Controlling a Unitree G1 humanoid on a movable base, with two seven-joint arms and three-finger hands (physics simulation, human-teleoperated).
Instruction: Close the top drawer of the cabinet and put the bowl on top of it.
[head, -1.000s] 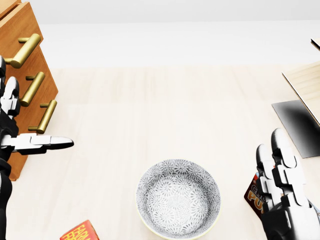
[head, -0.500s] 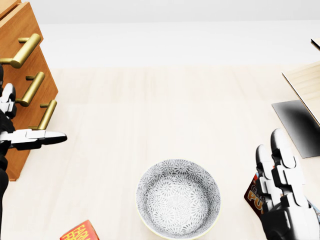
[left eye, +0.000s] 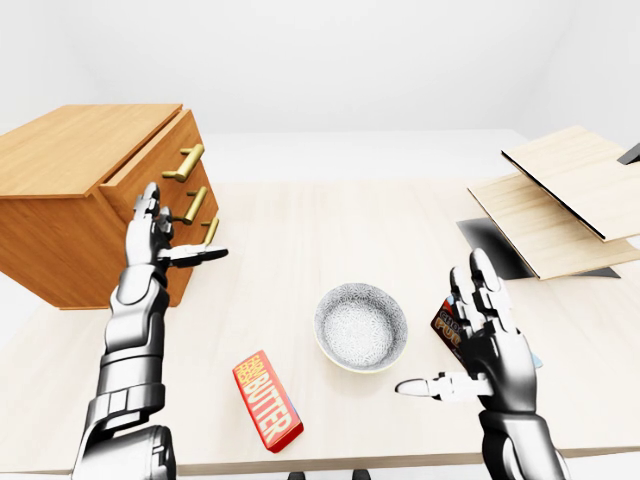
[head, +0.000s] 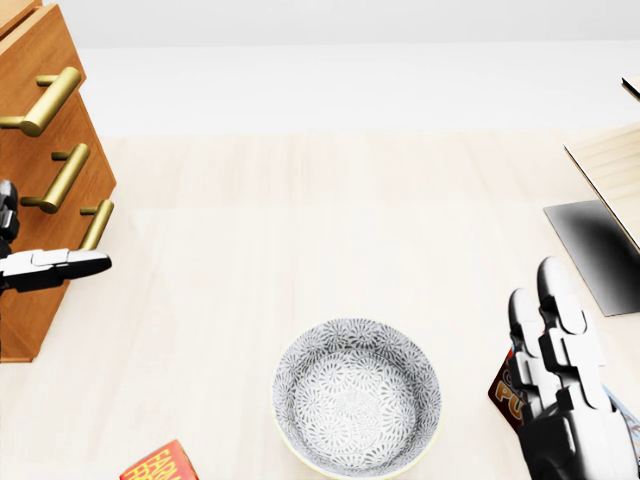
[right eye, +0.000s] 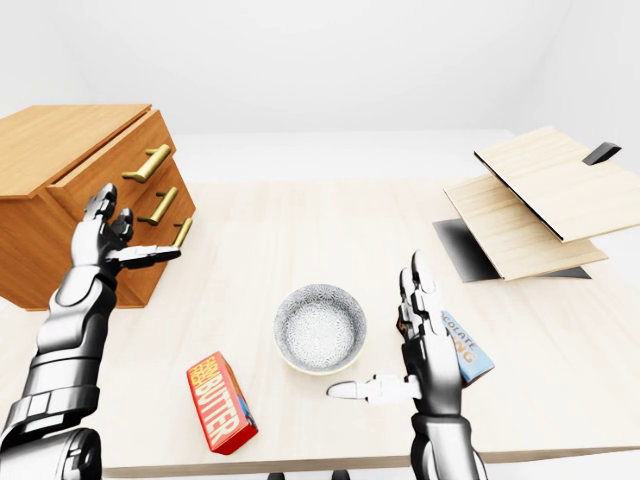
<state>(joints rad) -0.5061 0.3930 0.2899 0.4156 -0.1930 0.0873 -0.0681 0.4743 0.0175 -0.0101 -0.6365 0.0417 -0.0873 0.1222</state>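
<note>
Both hands are spread and empty: in the head view the left hand (head: 45, 268) slides toward nine o'clock, level with the lowest handle of the cabinet (left eye: 80, 150) before the closing push on the top drawer, while the right hand (head: 560, 390) idles beside the bowl (head: 357, 398).

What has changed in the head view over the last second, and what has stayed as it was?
The open left hand has drifted left and slightly up in the head view, toward the brown wooden cabinet with brass handles. Nothing was grasped or released. The grey patterned bowl and the open right hand stayed put.
</note>
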